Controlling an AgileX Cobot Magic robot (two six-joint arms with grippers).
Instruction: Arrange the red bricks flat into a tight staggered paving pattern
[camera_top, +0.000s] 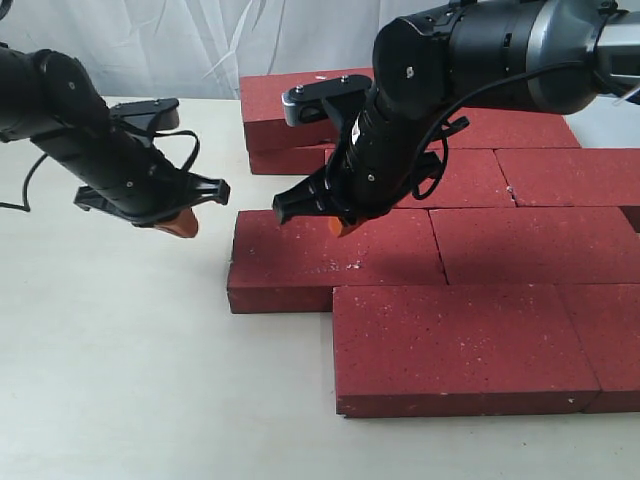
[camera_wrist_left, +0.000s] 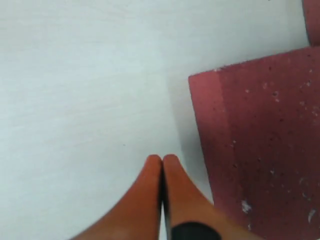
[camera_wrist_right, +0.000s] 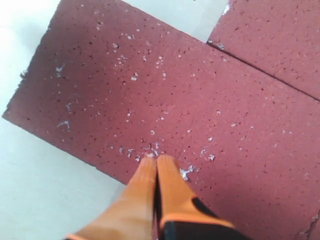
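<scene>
**A:** What sits closest?

**B:** A dark red rectangular paving brick (camera_top: 460, 345). It lies flat, matte and gritty, flecked with white, in the front row.

**A:** And the biggest thing?

**B:** The pale cream desk (camera_top: 120, 380). The red bricks (camera_top: 535, 240) cover its right side in staggered flat rows, edge to edge, joints offset. At the back left, one brick (camera_top: 300, 105) lies on another.

**A:** The arms?

**B:** The black right arm (camera_top: 400, 130) hangs over the middle row's left-end brick (camera_top: 335, 255) (camera_wrist_right: 125, 100). Its orange right fingers (camera_top: 345, 227) (camera_wrist_right: 145, 190) are pressed together, empty. They do not touch it.

**A:** The other?

**B:** The black left arm (camera_top: 90, 150) has its orange left fingers (camera_top: 180, 225) (camera_wrist_left: 150, 190) clenched on nothing. They hang over bare desk just beside that brick's end (camera_wrist_left: 260, 150).
</scene>
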